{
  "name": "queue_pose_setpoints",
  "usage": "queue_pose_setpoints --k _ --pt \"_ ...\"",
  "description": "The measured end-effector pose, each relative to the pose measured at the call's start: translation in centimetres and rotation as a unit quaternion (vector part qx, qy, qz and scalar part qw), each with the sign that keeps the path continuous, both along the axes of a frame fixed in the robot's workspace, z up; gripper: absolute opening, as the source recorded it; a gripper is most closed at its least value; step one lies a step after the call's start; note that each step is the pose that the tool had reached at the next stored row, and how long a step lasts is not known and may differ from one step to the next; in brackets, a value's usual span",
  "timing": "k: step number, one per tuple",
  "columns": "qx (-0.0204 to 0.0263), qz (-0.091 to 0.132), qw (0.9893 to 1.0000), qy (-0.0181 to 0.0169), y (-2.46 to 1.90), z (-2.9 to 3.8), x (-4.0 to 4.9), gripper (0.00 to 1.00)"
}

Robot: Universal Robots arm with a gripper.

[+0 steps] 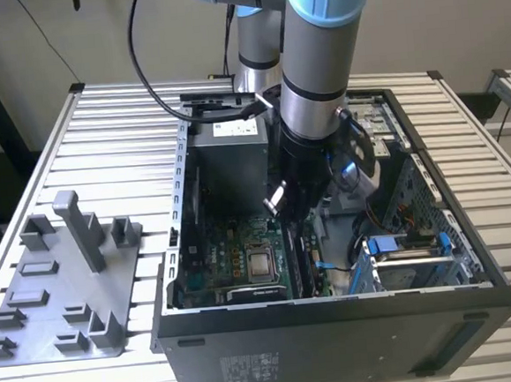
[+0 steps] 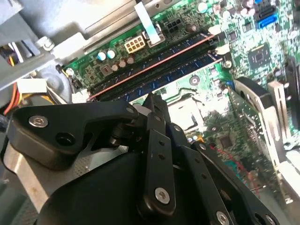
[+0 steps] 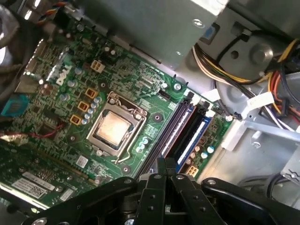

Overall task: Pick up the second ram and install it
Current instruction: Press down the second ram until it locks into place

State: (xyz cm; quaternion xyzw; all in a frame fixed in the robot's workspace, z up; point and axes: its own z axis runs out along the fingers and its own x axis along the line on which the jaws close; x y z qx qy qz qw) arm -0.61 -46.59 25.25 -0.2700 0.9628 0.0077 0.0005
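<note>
The second ram (image 3: 171,132) is showing as a long dark strip standing on edge in the bank of memory slots (image 3: 194,136), beside the blue slots and running away from the fingertips. In the second wrist view it (image 2: 174,65) is lying along the same bank, just beyond the finger (image 2: 152,101); whether it is fully seated I cannot tell.

The gripper (image 3: 167,165) is hanging directly over the near end of that bank, its fingers drawn close together with nothing visible between them. In the exterior view the gripper (image 1: 279,209) is reaching down into the open computer case (image 1: 338,335), and the arm is hiding much of the slot area.

Just beside the slots, the processor is sitting in its socket with its metal frame and lever. An expansion card (image 3: 42,183) is standing further along the motherboard (image 3: 56,84). On the slots' other side, a bundle of yellow, orange and black cables (image 3: 225,51) is crowding the case wall, and the grey power supply box (image 1: 226,158) is sitting just behind the board.

Well apart from the case, at the exterior view's left, a grey plastic tray (image 1: 37,336) with upright posts is resting on the slatted table (image 1: 119,140).
</note>
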Motion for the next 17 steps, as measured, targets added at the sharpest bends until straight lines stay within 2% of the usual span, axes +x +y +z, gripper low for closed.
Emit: queue_pose_setpoints --k 4,8,13,17 --pt "0.0003 0.036 0.9993 -0.001 0.0 0.0 0.02 0.11" --pt "0.0003 0.069 0.9976 -0.0023 0.0 0.0 0.01 0.11" --pt "0.001 0.107 0.9943 -0.0037 0.0 -0.01 0.01 0.11" --pt "0.0044 0.133 0.9912 -0.0044 0.0 -0.04 0.0 0.11"
